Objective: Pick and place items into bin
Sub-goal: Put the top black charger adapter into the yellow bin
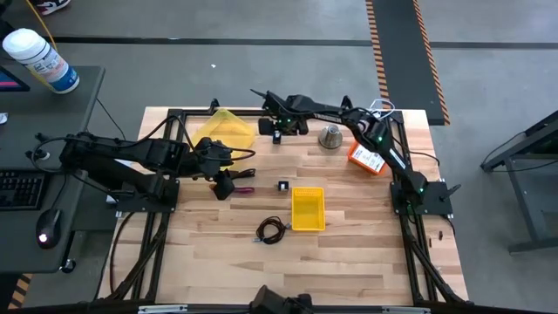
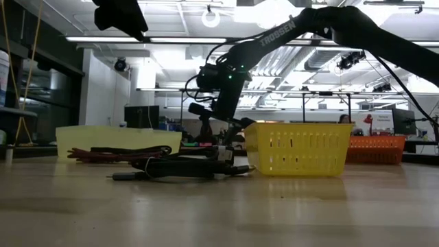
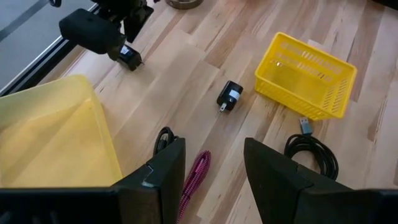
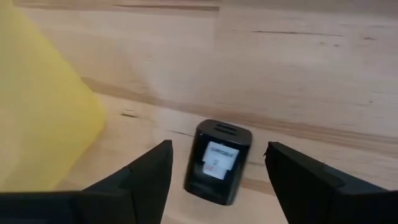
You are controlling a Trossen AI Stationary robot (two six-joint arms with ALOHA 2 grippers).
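A small black plastic block with a white label [image 4: 219, 160] sat on the wooden table [image 1: 349, 253] at the far side, just beside a stiff yellow plastic bin [image 1: 225, 129]. The right gripper [image 4: 217, 180] hung low over this block with its two dark fingers spread wide, one on each side, and they held nothing. A second small black block with a white sticker [image 3: 229, 96] lay near the middle of the table, close to the little yellow plastic basket with holes in its walls [image 1: 308, 209]. From above, that yellow basket looked like it had nothing in it. A coiled black cable with a plug on its end [image 1: 272, 230] lay on the wood just beside the basket, on the side away from the right arm. A pink braided cable lay near the left gripper [image 3: 212, 167]. The left gripper hovered over the table next to the yellow bin, with its fingers apart and nothing between them; the pink cable showed on the table below the gap. At the far right of the table stood a bigger orange plastic basket [image 1: 356, 155] with a white printed flat packet [image 1: 372, 161] lying in it. A grey metal cone-shaped thing [image 1: 330, 136] stood between the orange basket and the first black block. I could not tell what was inside the yellow bin.
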